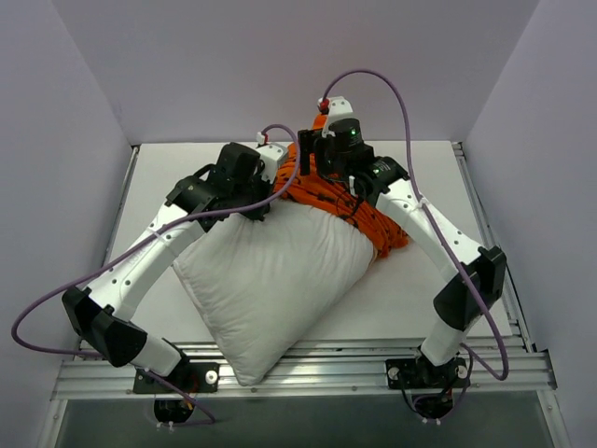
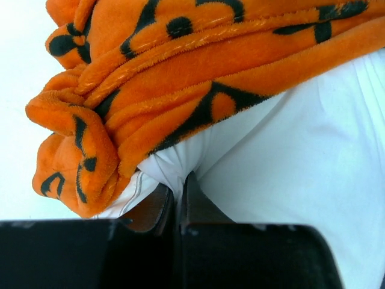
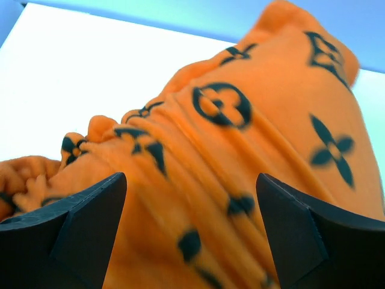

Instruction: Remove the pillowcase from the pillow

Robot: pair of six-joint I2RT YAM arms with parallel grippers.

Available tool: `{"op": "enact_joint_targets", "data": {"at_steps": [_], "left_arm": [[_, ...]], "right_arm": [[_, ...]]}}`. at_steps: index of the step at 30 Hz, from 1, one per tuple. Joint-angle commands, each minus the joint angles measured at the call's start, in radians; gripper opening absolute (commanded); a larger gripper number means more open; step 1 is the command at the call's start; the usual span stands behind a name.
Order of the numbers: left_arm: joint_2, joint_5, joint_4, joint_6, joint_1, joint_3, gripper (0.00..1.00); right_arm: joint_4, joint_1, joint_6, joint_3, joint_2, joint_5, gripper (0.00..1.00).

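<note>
The pillowcase (image 1: 359, 210) lay pushed together into a thick orange band over the far end of the pillow (image 1: 266, 280), toward the far edge of the table (image 1: 410, 299). Most of the white cushion was already bare.

From the near edge, the pillow started with one corner close to the middle of that edge, between the two arm bases. Its long axis ran slantwise away toward the far right. Further along, the left gripper (image 2: 178, 198) was clenched on a pinch of the white pillow fabric, just on the near side of the orange rim; the plush folds hung directly above its closed fingers. Beyond this, the right gripper (image 3: 189, 180) stood released over the bunched cover, with one jaw on each side of a ridge of folds and no grip taken.

The cover lay beyond the left gripper and directly between the right one's jaws, so the right arm was the nearer one to it. Probably it should close on the folds and pull toward the far right, along the pillow's axis, while the left held the cushion back.
</note>
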Motion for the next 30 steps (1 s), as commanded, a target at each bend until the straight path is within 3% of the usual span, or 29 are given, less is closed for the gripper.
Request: {"op": "enact_joint_targets", "data": {"at_steps": [1,6,10,13,14,17,24,30], "left_arm": [[-0.108,-0.078,0.117,0.041,-0.013,0.058,0.02],[-0.122,-0.087,0.114,0.041,-0.027,0.047,0.02],[-0.125,-0.113,0.108,0.041,-0.028,0.038,0.02],[-0.14,-0.139,0.097,0.033,-0.028,0.027,0.02],[-0.152,-0.145,0.094,0.033,-0.028,0.019,0.02],[-0.178,-0.187,0.059,0.026,-0.027,0.016,0.02],[-0.257,-0.274,-0.056,-0.007,-0.027,0.048,0.02],[-0.335,-0.325,-0.145,-0.04,-0.027,0.067,0.02]], "right_arm": [[-0.08,-0.01,-0.08,0.106,0.097,-0.107,0.84],[-0.097,-0.002,-0.113,0.156,0.186,-0.288,0.85],[-0.132,-0.001,-0.147,0.13,0.225,-0.273,0.81],[-0.154,-0.031,-0.143,0.093,0.245,-0.203,0.48],[-0.157,-0.045,-0.138,0.085,0.248,-0.183,0.28],[-0.149,-0.113,-0.101,0.05,0.23,-0.018,0.0],[-0.151,-0.361,0.03,0.1,0.174,0.269,0.0],[-0.18,-0.562,0.126,0.215,0.16,0.339,0.0]]}}
